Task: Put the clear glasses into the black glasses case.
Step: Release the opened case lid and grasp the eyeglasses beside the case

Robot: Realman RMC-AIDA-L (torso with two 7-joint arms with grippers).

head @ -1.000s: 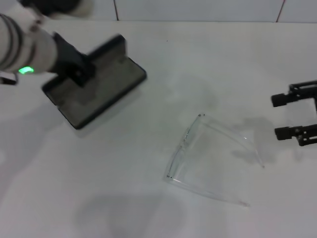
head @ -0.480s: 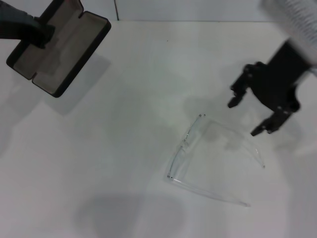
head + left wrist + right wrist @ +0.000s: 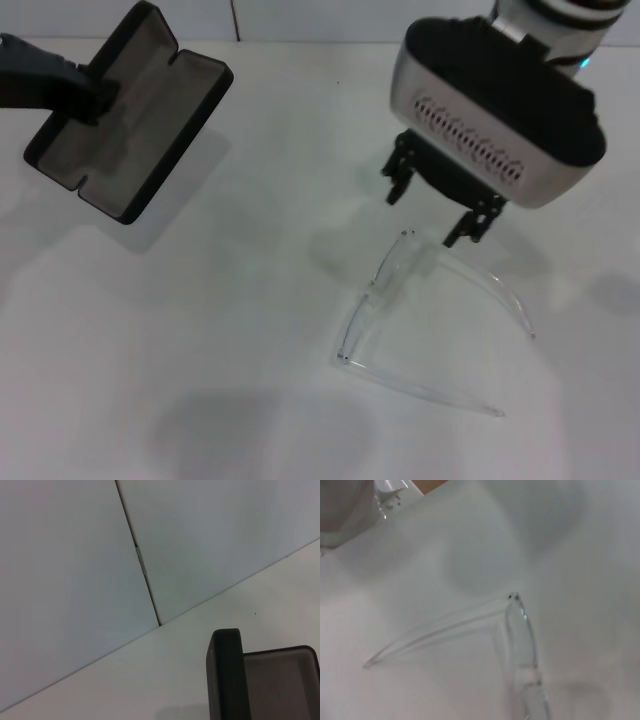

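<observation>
The clear glasses (image 3: 405, 300) lie unfolded on the white table, right of centre, with both arms spread toward the right; the right wrist view shows the clear glasses (image 3: 520, 630) from close above. My right gripper (image 3: 425, 215) hovers open just above their far hinge, touching nothing. The black glasses case (image 3: 130, 110) is open at the upper left, grey lining up, held tilted off the table. My left gripper (image 3: 92, 95) is shut on its left edge. In the left wrist view only a corner of the black glasses case (image 3: 227, 680) shows.
The white table (image 3: 200, 350) stretches out in front of and to the left of the glasses. A white tiled wall (image 3: 75, 580) runs along the table's far edge behind the case. My right arm's bulky wrist housing (image 3: 500, 100) hides the table behind the glasses.
My left gripper has lifted the open case off the table toward the back left. My right arm has swung in from the right edge to above the glasses' far end.
</observation>
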